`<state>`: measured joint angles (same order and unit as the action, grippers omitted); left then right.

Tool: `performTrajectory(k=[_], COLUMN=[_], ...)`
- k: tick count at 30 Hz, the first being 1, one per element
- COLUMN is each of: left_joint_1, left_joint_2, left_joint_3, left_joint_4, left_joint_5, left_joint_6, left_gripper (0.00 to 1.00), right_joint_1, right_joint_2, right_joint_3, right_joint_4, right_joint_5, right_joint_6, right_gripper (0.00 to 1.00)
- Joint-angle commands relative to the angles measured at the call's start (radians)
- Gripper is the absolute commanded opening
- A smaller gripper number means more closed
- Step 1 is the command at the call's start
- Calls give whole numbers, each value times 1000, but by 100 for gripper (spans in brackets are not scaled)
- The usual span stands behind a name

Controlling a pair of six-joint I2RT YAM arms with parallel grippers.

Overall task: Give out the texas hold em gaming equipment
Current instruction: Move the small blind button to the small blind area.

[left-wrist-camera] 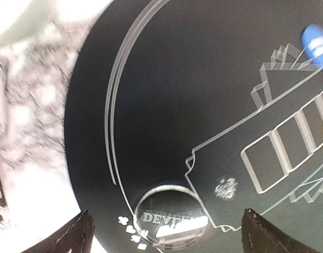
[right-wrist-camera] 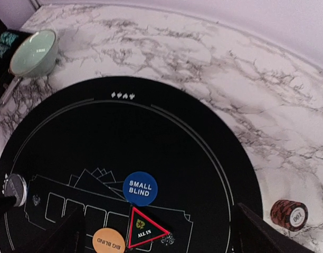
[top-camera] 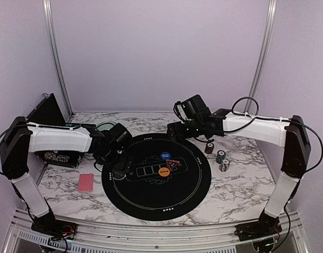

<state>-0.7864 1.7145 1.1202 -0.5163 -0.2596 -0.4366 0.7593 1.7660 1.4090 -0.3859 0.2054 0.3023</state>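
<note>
On the left side of the round black mat (top-camera: 151, 203), the clear dealer button (left-wrist-camera: 169, 217) lies flat between the spread fingers of the left gripper (top-camera: 121, 169), which stands wide open over it and grips nothing. Nearer the mat's middle, the blue small blind disc (right-wrist-camera: 140, 188), the orange big blind disc (right-wrist-camera: 108, 242) and the red-edged all-in triangle (right-wrist-camera: 144, 229) sit close together beside the printed card outlines, so the marker pieces look to be placed. The right gripper (top-camera: 173, 130) hovers over the far edge of the mat, its jaws likewise wide apart and empty. By my reading, the larger share of the work is not yet done. The red-backed playing cards (top-camera: 86, 182) rest on the marble table (top-camera: 240, 195) just off the mat's left edge. The striped poker chips (top-camera: 220, 156) are grouped on the marble off its right edge, none of them on the mat or at any player position. No card lies on the printed outlines. The task seems roughly a third to half done, with dealing the cards and sharing out the chips yet to come.
</note>
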Motion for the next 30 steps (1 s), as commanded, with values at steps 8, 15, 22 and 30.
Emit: performTrajectory(k=[8, 15, 22, 30], left_joint_1=[134, 171, 188, 203], left_joint_2=[-161, -224, -269, -283], left_joint_3=[95, 83, 72, 57], left_joint_4=[6, 9, -9, -10], left_joint_5=[150, 196, 206, 218], left_joint_6=[87, 110, 142, 159], left_gripper=[99, 99, 99, 99], right_joint_1=[36, 45, 48, 59], right_joint_2=[271, 385, 466, 520], right_joint_3=[206, 290, 359, 395], right_joint_4=[-216, -240, -285, -309], right_joint_5=[-120, -97, -61, -37], right_joint_6=[78, 90, 100, 117], right_gripper=[80, 75, 71, 65])
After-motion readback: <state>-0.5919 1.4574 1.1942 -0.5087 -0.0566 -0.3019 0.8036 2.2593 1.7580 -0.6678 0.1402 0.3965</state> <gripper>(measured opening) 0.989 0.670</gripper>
